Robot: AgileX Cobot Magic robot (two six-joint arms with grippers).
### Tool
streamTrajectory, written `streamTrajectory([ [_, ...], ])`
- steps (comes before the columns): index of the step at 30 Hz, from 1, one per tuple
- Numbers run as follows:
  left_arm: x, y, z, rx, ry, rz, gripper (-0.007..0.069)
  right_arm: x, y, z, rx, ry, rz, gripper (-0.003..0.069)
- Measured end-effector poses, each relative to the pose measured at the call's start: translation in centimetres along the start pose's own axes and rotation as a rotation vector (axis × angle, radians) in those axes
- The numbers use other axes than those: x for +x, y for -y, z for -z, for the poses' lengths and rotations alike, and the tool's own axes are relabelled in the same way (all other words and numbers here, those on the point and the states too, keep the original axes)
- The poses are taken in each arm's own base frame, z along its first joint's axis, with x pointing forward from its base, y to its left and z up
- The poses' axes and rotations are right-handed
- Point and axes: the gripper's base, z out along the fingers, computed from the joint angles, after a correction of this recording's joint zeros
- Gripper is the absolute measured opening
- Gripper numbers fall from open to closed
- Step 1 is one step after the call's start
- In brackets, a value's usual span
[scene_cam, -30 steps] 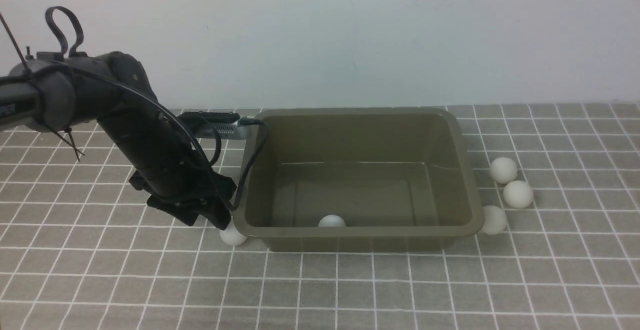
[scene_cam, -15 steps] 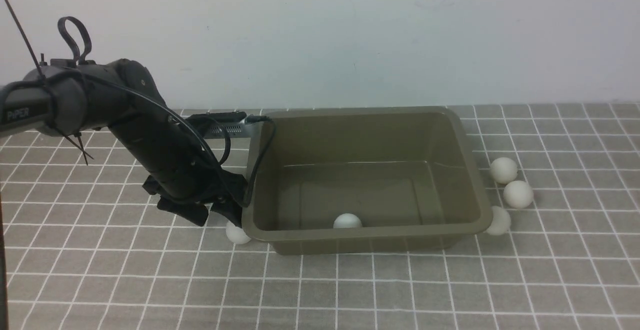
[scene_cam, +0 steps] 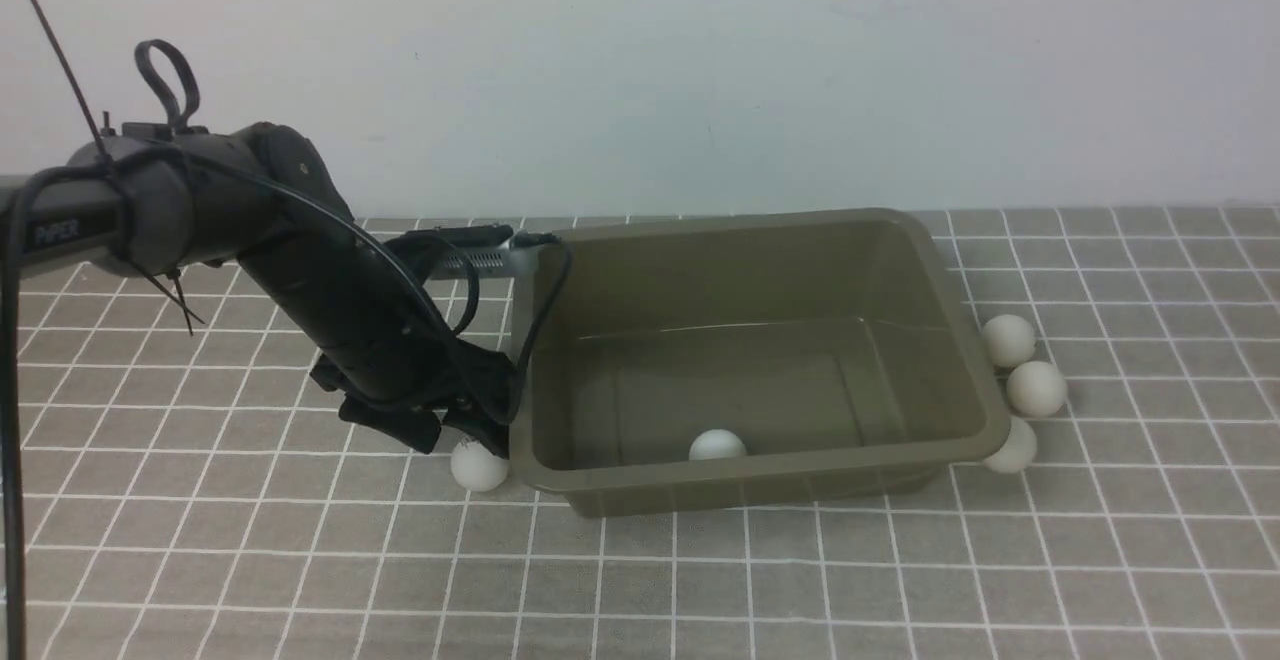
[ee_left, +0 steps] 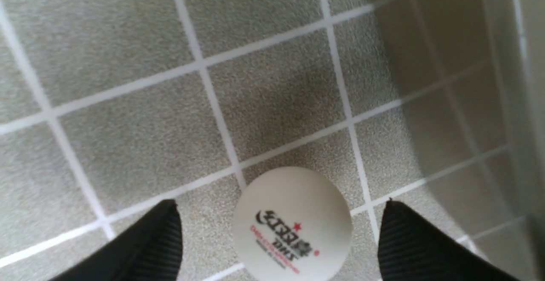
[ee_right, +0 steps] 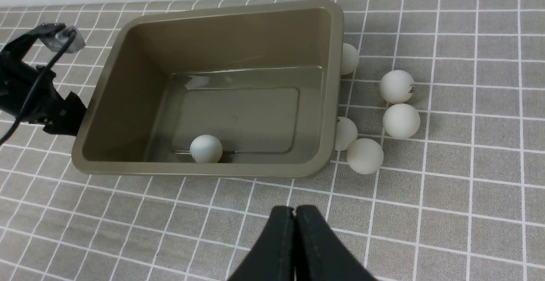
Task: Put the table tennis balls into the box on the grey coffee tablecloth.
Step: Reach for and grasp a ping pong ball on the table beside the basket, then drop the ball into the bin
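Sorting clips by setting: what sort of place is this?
Likely a robot test bench rather than a home: bare white wall, gridded tablecloth, and a box and balls set out.

**My three cameras**

My front camera looks forward and down across the tablecloth (scene_cam: 700, 590). My left wrist camera sits very close above it, at the wall of the box (scene_cam: 760, 485). My right wrist camera, higher, shares the whole box with the front view.

Box (scene_cam: 760, 488) shoved right, skewed — left gripper (scene_cam: 450, 433) advanced.
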Motion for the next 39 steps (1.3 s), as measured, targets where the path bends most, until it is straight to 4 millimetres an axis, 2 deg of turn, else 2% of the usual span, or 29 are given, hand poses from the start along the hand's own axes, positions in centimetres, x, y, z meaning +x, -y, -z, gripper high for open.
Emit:
streamTrajectory([
  [5, 0.2, -0.1, -0.9, -0.025, -0.035, -0.029, 0.0527, 0.0, 0.0, 0.0, 0.0, 0.0, 0.0, -0.001],
  [9, 0.1, 0.0, -1.1, -0.046, -0.032, -0.049, 0.04, 0.4, 0.2, -0.5, 0.002, -0.019, -0.008, -0.0009],
  [10, 0.1, -0.1, -1.1, -0.05, -0.03, -0.051, 0.0344, 0.7, 0.3, -0.7, 0.003, -0.03, -0.011, -0.0009],
  [16, -0.2, -0.4, -0.6, -0.096, -0.049, -0.086, 0.0353, 0.8, 0.4, -1.0, 0.005, -0.031, -0.016, -0.0009],
  [19, -1.1, -0.1, 2.1, -0.148, -0.051, -0.081, 0.0353, 0.7, 0.4, -0.9, 0.005, -0.017, -0.015, -0.0009],
  [20, -1.0, -0.1, 2.1, -0.15, -0.055, -0.078, 0.0353, 0.6, 0.4, -0.9, 0.005, -0.016, -0.014, -0.0009],
  [21, -1.3, 0.2, 3.2, -0.16, -0.04, -0.075, 0.0353, 0.6, 0.4, -0.8, 0.005, -0.013, -0.013, -0.0009],
  [22, -1.9, 0.9, 5.1, -0.164, 0.001, -0.078, 0.0353, 0.4, 0.3, -0.7, 0.006, -0.002, -0.011, -0.0009],
  [24, -2.5, 2.6, 7.4, -0.152, 0.066, -0.106, 0.0353, 0.3, 0.3, -0.6, 0.007, 0.009, -0.005, -0.0009],
  [26, -3.0, 4.4, 8.7, -0.126, 0.119, -0.133, 0.0353, 0.2, 0.3, -0.6, 0.007, 0.015, -0.001, -0.0009],
  [28, -3.5, 6.8, 9.1, -0.078, 0.161, -0.163, 0.0353, 0.2, 0.3, -0.6, 0.007, 0.018, 0.002, -0.0009],
  [30, -3.8, 8.8, 8.5, -0.052, 0.179, -0.199, 0.0353, 0.2, 0.3, -0.6, 0.007, 0.018, 0.004, -0.0009],
  [33, -4.3, 10.9, 6.1, -0.046, 0.179, -0.242, 0.0353, 0.2, 0.3, -0.6, 0.005, 0.019, 0.003, -0.0009],
  [35, -4.4, 11.4, 3.9, -0.052, 0.141, -0.238, 0.0353, 0.2, 0.3, -0.6, 0.005, 0.019, 0.003, -0.0009],
  [36, -4.4, 11.4, 3.9, -0.052, 0.142, -0.236, 0.0353, 0.2, 0.3, -0.6, 0.005, 0.019, 0.003, -0.0009],
  [39, -4.6, 10.9, 0.8, -0.065, 0.078, -0.186, 0.038, 0.2, 0.3, -0.6, 0.005, 0.019, 0.003, -0.0009],
])
